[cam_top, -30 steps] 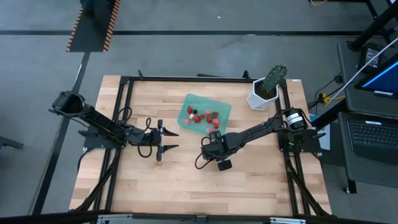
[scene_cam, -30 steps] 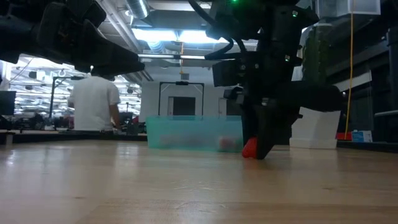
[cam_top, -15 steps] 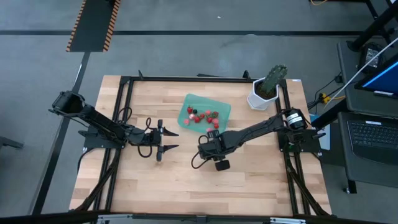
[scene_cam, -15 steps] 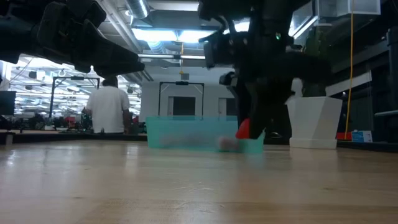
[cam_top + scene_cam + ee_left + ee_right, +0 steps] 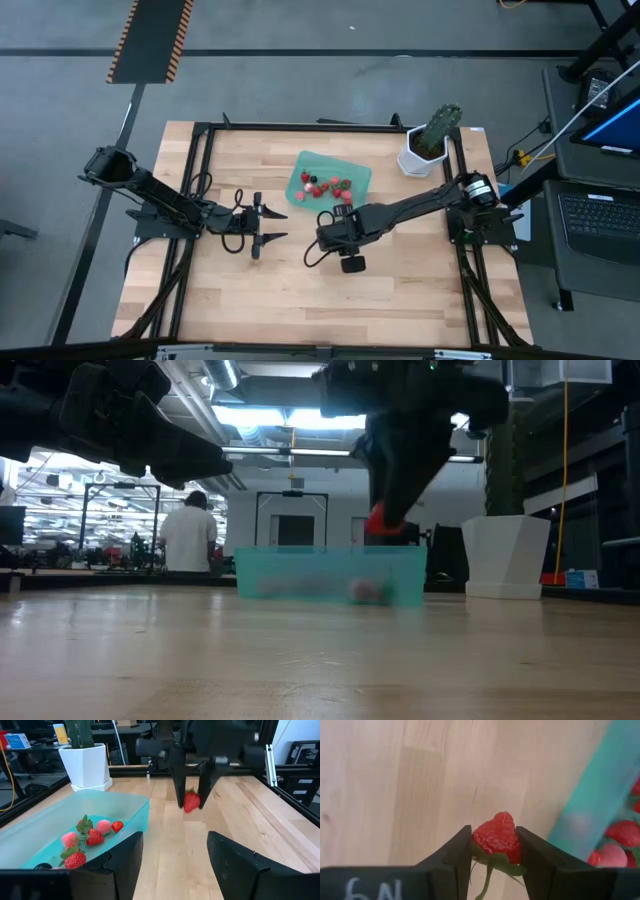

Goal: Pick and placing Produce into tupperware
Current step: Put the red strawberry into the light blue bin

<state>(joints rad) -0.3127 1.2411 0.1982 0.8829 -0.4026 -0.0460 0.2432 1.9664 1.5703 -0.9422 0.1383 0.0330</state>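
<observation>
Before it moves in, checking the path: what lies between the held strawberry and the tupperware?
Only bare wood, in the right wrist view, between strawberry and tupperware.

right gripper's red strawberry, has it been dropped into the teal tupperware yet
No, the red strawberry is clamped between the right gripper's fingers above bare wooden table, beside the translucent teal plastic tupperware.

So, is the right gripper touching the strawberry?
Touching. The right wrist view shows the right gripper with both fingers pressed against the sides of the strawberry, no gap between them.
</observation>
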